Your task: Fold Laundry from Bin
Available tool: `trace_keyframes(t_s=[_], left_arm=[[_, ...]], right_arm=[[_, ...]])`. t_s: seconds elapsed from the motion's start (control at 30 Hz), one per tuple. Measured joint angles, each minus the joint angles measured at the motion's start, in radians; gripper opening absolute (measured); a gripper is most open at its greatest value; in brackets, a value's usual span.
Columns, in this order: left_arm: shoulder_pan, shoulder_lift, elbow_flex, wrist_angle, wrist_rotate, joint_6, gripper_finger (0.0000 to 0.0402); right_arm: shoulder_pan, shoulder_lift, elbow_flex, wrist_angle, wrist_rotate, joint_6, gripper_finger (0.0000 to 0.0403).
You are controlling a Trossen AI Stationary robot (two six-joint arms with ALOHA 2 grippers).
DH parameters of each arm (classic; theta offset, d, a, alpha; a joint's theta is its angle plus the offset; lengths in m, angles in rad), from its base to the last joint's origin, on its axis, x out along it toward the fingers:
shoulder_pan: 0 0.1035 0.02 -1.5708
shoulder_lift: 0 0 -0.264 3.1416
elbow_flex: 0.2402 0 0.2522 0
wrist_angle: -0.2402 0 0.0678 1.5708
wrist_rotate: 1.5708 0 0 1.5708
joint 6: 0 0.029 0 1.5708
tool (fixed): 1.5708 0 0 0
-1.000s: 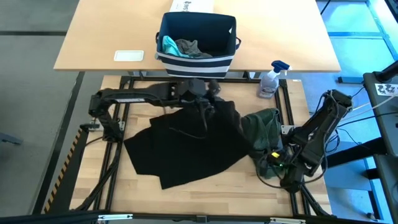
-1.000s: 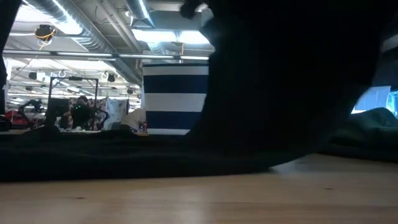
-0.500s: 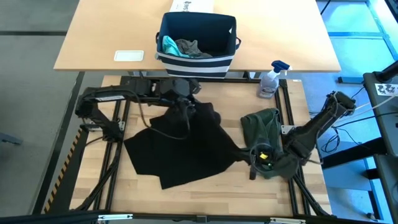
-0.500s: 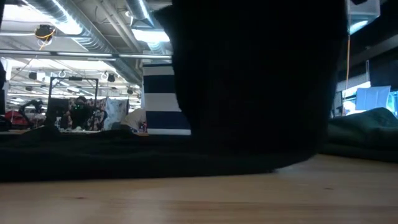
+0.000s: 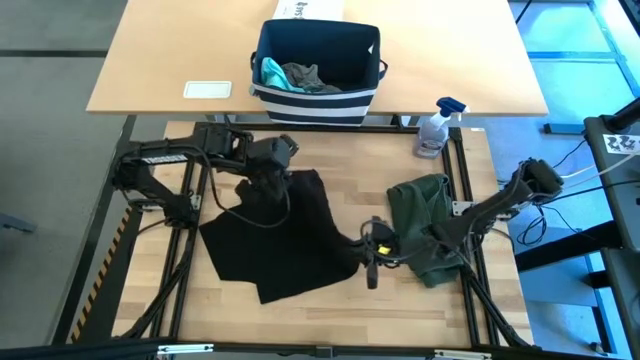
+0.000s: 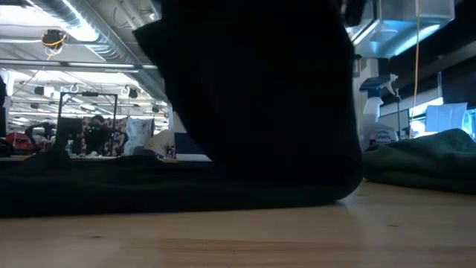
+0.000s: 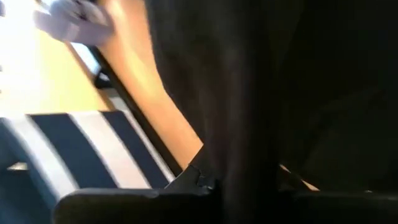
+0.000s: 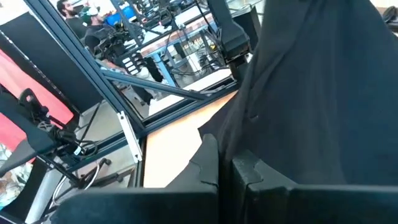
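Here we see the left gripper (image 5: 272, 172) pressed together on an upper edge of the large black cotton T-shirt (image 5: 290, 235), and the cloth hangs and spreads away from it down over the pale wooden slatted table (image 5: 330, 295). In its own wrist view the dark fabric (image 7: 249, 93) runs straight between the fingers (image 7: 124, 202), so we read this pincer as pinching the shirt.

The right gripper (image 5: 372, 262) is raised at the shirt's opposite edge, with the fingers (image 8: 211, 162) drawn together on a fold of the same black cloth (image 8: 311, 93). Just behind this pincer, along its arm, lies the crumpled olive-green cloth garment (image 5: 425, 210), on the table well below the raised arm.

Beyond the left gripper, across the table's far rail, stands the rectangular navy-blue fabric bin with white stripes round its base (image 5: 318, 92) on a light tan desk (image 5: 170, 60). Inside it we see a teal cloth piece (image 5: 270, 72) beside a grey crumpled garment (image 5: 305, 78). A clear plastic spray bottle with a blue trigger (image 5: 435, 128) stands well off from the right gripper, near the table's far corner.

From the low view the raised black shirt (image 6: 253, 89) fills most of the middle.
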Motion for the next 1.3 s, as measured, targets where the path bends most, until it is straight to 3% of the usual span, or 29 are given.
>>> trace_keyframes(t_s=[0.33,0.63,0.97,1.3], left_arm=[[-0.002,-0.177,-0.361,0.162,0.019,-0.014,0.0],[-0.003,-0.274,-0.573,0.193,0.024,-0.063,0.0],[-0.037,-0.275,-0.742,0.206,0.069,-0.118,0.0],[-0.096,-0.276,-0.831,0.183,0.059,-0.118,0.0006]], right_arm=[[-0.014,0.111,-0.001,0.144,-0.041,0.0,0.0],[-0.071,0.251,0.001,0.306,-0.148,0.031,0.0],[-0.103,0.403,0.138,0.258,-0.272,0.043,0.0],[-0.113,0.473,0.216,0.211,-0.301,0.038,0.0]])
